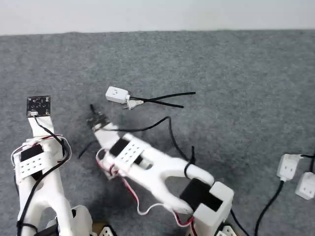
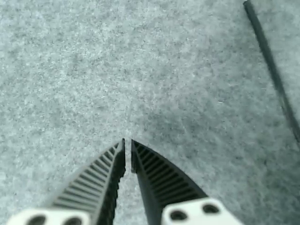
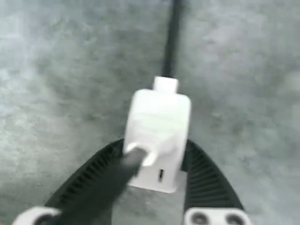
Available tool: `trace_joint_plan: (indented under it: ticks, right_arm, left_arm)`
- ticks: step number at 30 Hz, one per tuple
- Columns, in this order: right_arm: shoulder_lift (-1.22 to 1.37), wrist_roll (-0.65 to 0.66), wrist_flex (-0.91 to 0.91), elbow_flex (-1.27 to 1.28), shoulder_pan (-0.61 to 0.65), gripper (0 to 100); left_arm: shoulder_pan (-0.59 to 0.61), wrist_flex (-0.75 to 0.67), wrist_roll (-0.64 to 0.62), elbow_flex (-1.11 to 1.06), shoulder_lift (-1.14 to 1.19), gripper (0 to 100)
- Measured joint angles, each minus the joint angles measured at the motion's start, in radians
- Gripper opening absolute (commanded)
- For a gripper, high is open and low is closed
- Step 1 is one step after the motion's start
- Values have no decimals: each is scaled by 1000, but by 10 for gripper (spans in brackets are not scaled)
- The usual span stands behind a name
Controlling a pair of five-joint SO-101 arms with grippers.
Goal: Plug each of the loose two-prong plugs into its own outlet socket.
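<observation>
My right gripper (image 3: 153, 143) is closing on a white boxy plug (image 3: 159, 126), one finger on each side. Its black cord (image 3: 172, 33) runs straight away from the plug. In the high view this gripper (image 1: 95, 119) is left of centre on the grey carpet, just below a white outlet socket (image 1: 117, 94). A small plug (image 1: 133, 103) sits at that socket's end, and two black cords trail to the right from it. My left gripper (image 2: 127, 141) is shut with nothing in it, over bare carpet at the far left (image 1: 38, 105).
Two more white sockets (image 1: 287, 165) (image 1: 306, 185) lie at the right edge with black cords. A black cord (image 1: 170, 130) loops over the right arm. Another cord (image 2: 274, 75) crosses the carpet beside the left gripper. The far carpet toward the wall is open.
</observation>
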State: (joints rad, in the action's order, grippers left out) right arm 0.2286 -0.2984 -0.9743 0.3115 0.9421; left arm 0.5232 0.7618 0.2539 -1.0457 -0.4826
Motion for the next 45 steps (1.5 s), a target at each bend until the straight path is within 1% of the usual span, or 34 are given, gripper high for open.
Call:
trace_joint_plan:
  ticks: [3,5,7,11,14,18,22,24,26,28,29,32,34,36,38,40,45]
  right_arm:
    - [-41,6,-75,-3,-68,8]
    - [-106,46,-146,-5,-118,9]
    - [-187,86,-233,-5,-195,9]
    - [-345,172,-393,-5,-410,9]
    - [-430,247,-423,29,-632,9]
    - [-477,368,-387,130,-973,9]
    - [-479,511,-235,247,-1304,9]
    - [-479,566,-149,302,-1427,9]
    - [-479,608,-89,347,-1513,12]
    - [-479,638,-57,385,-1556,27]
    - [-479,649,-48,397,-1567,50]
    - [-460,658,-26,402,-1597,188]
    - [-425,658,-12,402,-1620,290]
    - [-402,657,-6,402,-1631,350]
    - [-399,657,-9,402,-1629,350]
    - [-396,657,-46,397,-1629,325]
    - [-396,654,-249,253,-1631,234]
  left_arm:
    - [0,0,0,0,0,16]
    - [0,-3,0,0,0,16]
    - [-6,-25,0,0,0,16]
    - [-15,-41,0,0,0,16]
    - [-37,-41,0,-5,0,16]
    - [-55,-41,0,-20,0,16]
    - [-54,-41,0,-20,0,16]
    - [-58,-41,0,-20,0,16]
    - [-60,-41,0,-20,0,16]
    - [-58,-41,0,-20,0,16]
    - [-58,-41,0,-20,0,17]
    - [-58,-41,0,-20,0,47]
    - [-58,-41,0,-20,0,105]
    - [-58,-41,0,-20,0,164]
    - [-58,-41,0,-20,0,199]
    - [-74,-41,0,-20,0,202]
    - [-117,-44,0,-32,0,202]
